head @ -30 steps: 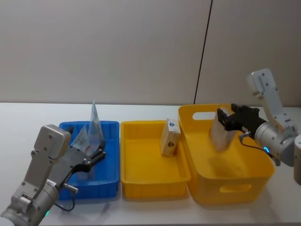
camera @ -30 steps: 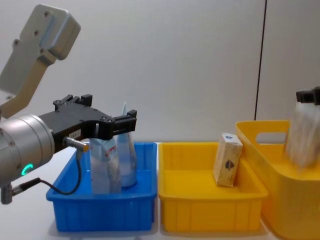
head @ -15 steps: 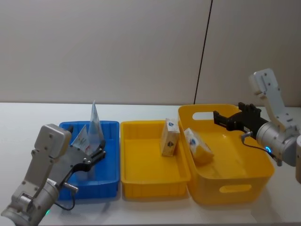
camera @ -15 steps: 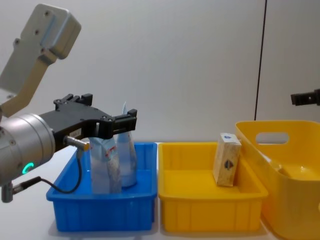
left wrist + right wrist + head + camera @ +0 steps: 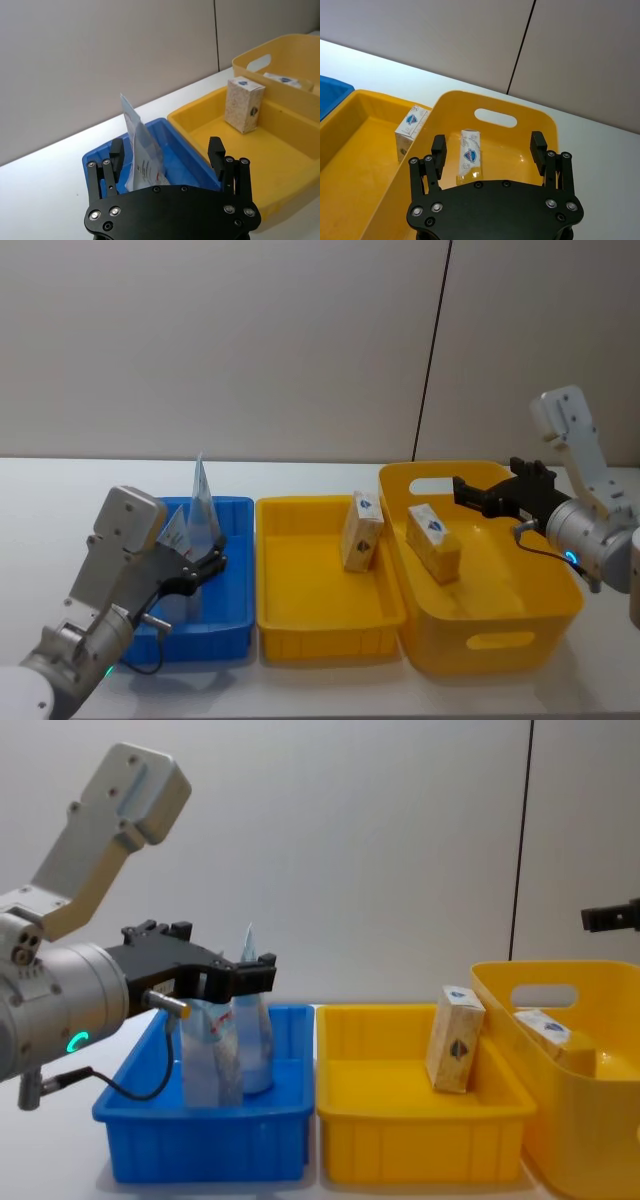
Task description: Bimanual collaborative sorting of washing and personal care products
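Note:
A pale-blue tapering tube (image 5: 203,502) and a soft pouch (image 5: 172,532) stand upright in the blue tray (image 5: 235,615). My left gripper (image 5: 205,565) hovers open just in front of them, its fingers (image 5: 116,150) apart on either side of the tube (image 5: 135,127) without touching it. A speckled beige carton (image 5: 361,531) leans against the yellow tray's (image 5: 320,630) right wall. Another speckled package (image 5: 433,540) lies tilted inside the tall yellow basket (image 5: 500,645). My right gripper (image 5: 475,490) is open and holds nothing above the basket's back, with the package (image 5: 469,152) below it.
The three containers stand side by side on a white table (image 5: 60,490), blue left, yellow tray in the middle, basket right. A grey wall with a dark vertical seam (image 5: 432,350) rises behind. Bare table lies left of the blue tray and behind the containers.
The package left my right gripper, fell into the basket and settled against its left wall; that gripper now stands open. My left arm shifted slightly toward the blue tray.

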Action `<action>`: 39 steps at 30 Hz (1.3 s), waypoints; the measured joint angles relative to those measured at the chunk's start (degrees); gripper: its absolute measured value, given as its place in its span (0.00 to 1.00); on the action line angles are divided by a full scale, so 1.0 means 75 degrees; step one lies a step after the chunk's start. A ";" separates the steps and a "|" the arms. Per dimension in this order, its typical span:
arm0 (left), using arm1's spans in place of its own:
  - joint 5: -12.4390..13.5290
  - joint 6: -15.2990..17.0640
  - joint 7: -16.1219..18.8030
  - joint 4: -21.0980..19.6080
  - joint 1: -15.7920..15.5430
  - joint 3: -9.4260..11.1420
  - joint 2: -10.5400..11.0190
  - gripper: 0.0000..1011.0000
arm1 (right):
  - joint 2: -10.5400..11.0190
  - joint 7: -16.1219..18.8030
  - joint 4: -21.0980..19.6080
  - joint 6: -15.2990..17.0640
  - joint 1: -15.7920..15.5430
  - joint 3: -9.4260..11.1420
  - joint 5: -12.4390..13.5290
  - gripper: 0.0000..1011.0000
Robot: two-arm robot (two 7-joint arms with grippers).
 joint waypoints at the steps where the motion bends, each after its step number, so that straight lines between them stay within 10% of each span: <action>1: 0.0002 0.0066 0.0014 0.0025 -0.0019 -0.0005 -0.0017 0.99 | 0.0000 0.0001 0.0000 0.0001 0.0000 0.0001 0.0001 0.99; 39: -0.1423 0.0843 -0.0464 0.1416 -0.0279 -0.1256 -0.0950 0.99 | 0.0000 0.0002 -0.0001 0.0001 0.0000 0.0007 0.0002 0.99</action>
